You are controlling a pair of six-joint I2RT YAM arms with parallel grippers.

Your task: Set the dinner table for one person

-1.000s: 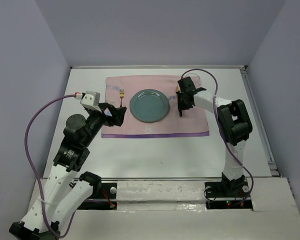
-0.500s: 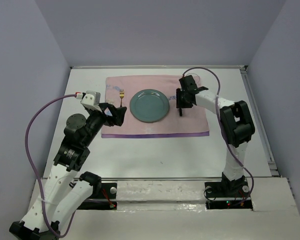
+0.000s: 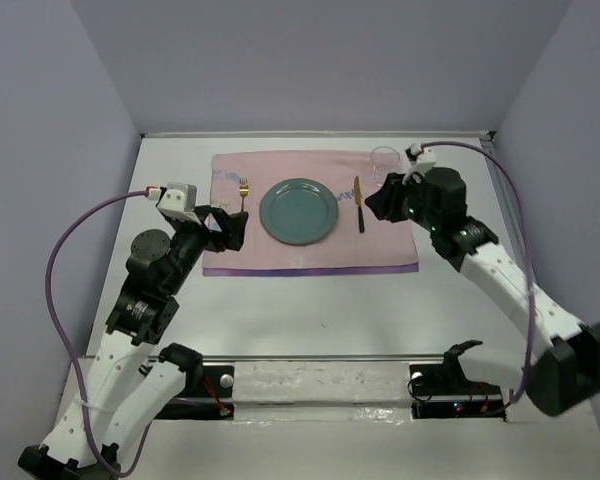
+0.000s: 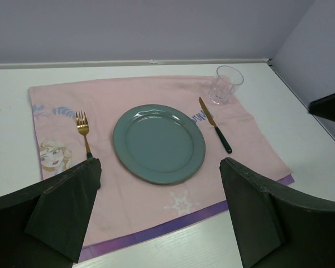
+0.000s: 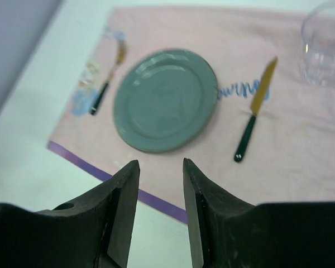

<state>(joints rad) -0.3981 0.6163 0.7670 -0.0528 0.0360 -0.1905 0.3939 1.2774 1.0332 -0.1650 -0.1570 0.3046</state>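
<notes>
Place setting laid on the dinner table (image 3: 310, 310), both arms empty
The left gripper (image 3: 236, 228), fingers spread wide, sits beside the handle end of the fork (image 3: 244, 195), which lies front to back on the pink cloth (image 3: 310, 258); then the plate (image 3: 298, 211), the knife (image 3: 359, 204) parallel, blade away, and the glass (image 3: 384, 160) beyond its tip. The right gripper (image 3: 376, 200), gap narrow and apparently holding nothing, hovers just right of the knife, so it is the nearer arm for it

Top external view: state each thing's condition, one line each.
plate: empty, centred on the pink cloth
fork: lying flat, left of the plate
knife: lying flat, right of the plate
glass: upright, looks empty
pink cloth: spread flat on the dinner table
left claw: wide open, empty
right claw: slightly open, empty
</notes>
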